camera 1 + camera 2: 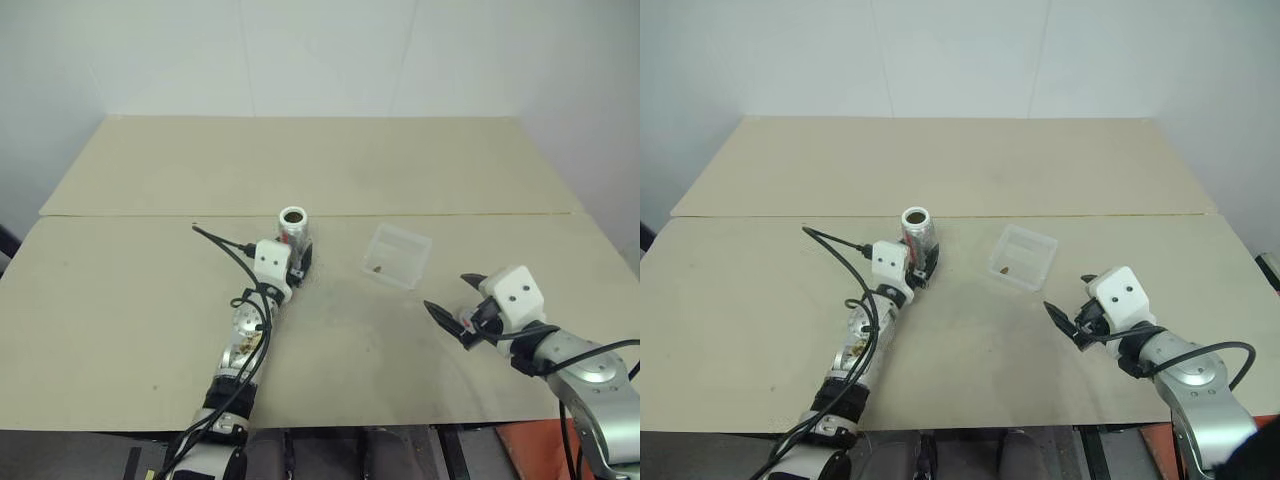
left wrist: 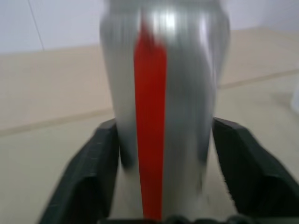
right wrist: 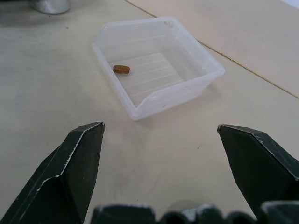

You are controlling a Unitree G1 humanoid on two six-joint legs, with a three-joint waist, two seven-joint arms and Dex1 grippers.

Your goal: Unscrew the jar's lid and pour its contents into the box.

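The jar [image 1: 293,226], silvery with a red stripe [image 2: 149,116], stands upright on the table with its mouth uncovered. My left gripper [image 1: 296,252] is open, one black finger [image 2: 93,172] on each side of the jar's lower part. The lid is partly in view by my right gripper's fingers. The clear box [image 1: 408,236] lies to the right of the jar, and a small brown bit, the contents [image 3: 121,69], rests on its floor. My right gripper [image 1: 445,292] hovers open to the near right of the box, pointing at it, with nothing between its fingers. Beyond the box, the jar's foot [image 3: 49,4] is visible.
The table [image 1: 330,370] is two tan boards that meet at a seam [image 1: 150,214] running behind the jar and box. A black cable [image 1: 222,243] loops off my left wrist onto the table. White walls close in at the back and sides.
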